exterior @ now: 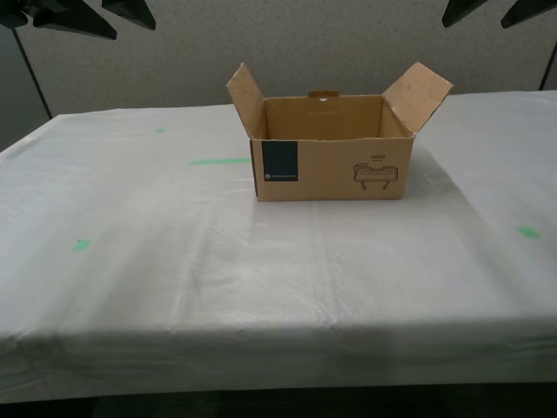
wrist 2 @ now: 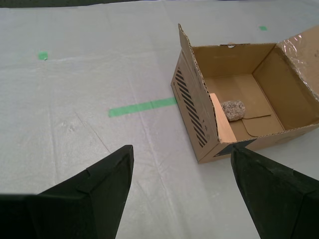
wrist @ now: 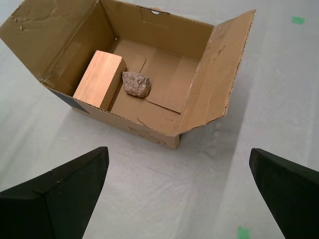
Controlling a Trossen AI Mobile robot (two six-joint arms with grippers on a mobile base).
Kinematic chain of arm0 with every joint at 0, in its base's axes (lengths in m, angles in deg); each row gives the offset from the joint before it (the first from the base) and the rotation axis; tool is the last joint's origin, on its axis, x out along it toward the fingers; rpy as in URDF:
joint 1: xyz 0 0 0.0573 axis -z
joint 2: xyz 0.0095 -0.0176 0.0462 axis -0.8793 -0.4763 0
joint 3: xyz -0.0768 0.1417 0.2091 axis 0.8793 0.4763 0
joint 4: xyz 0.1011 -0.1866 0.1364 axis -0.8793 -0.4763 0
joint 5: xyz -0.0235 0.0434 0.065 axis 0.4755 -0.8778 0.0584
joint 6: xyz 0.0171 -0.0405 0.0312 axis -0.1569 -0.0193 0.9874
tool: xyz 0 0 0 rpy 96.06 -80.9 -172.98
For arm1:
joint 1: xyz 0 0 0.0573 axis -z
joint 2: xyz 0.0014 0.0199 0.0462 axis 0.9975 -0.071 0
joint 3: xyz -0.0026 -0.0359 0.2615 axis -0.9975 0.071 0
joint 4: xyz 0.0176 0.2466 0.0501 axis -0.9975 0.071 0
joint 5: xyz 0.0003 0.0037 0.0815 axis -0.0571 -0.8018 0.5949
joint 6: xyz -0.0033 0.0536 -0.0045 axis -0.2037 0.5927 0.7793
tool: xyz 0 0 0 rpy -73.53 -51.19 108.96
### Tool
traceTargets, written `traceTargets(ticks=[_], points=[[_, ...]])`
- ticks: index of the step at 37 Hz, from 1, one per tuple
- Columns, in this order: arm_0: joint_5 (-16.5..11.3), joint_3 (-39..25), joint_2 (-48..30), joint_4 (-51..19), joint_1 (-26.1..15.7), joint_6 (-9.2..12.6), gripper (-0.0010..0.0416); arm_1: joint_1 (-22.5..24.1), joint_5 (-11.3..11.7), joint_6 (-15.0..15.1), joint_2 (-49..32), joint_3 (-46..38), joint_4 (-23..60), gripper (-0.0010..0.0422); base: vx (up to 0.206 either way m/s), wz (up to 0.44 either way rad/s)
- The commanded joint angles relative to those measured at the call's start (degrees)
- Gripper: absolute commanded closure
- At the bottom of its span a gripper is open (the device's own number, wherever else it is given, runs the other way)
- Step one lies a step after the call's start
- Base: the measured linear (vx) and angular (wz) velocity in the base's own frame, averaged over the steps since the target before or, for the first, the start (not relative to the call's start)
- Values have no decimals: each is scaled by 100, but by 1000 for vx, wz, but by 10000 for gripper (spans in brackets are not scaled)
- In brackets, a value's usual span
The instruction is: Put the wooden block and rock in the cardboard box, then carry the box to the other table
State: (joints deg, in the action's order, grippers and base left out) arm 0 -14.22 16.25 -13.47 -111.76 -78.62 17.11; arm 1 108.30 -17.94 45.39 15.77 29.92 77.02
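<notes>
The cardboard box (exterior: 335, 170) stands open on the other table (exterior: 261, 287), the white-sheeted one, with both side flaps up. Inside it, the wooden block (wrist: 99, 77) leans against the wall at the blue-label corner, and the rock (wrist: 136, 83) lies on the floor right beside it. Both also show in the second wrist view: block (wrist 2: 223, 122), rock (wrist 2: 233, 109). The exterior view hides them behind the front wall. My first gripper (wrist: 179, 149) hangs open above the table, short of the box (wrist: 214, 74). My second gripper (wrist 2: 182, 148) is open too, off the striped side of the box (wrist 2: 192, 107).
Green tape marks (exterior: 219, 160) dot the sheet, one strip just beside the box at the exterior view's left. Dark fingertips (exterior: 87, 22) (exterior: 470, 10) hang in both top corners of the exterior view. The table's front edge (exterior: 278, 383) runs along the bottom.
</notes>
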Motion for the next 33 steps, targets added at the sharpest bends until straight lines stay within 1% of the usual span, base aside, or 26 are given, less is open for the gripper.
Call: traceTargets(ticks=[1, 33], points=[[4, -2, 2, 7, 2, 2, 13, 4, 9, 20, 2, 2, -11, 149, 0, 0], [4, -2, 2, 7, 2, 2, 12, 2, 11, 20, 2, 2, -11, 149, 0, 0]])
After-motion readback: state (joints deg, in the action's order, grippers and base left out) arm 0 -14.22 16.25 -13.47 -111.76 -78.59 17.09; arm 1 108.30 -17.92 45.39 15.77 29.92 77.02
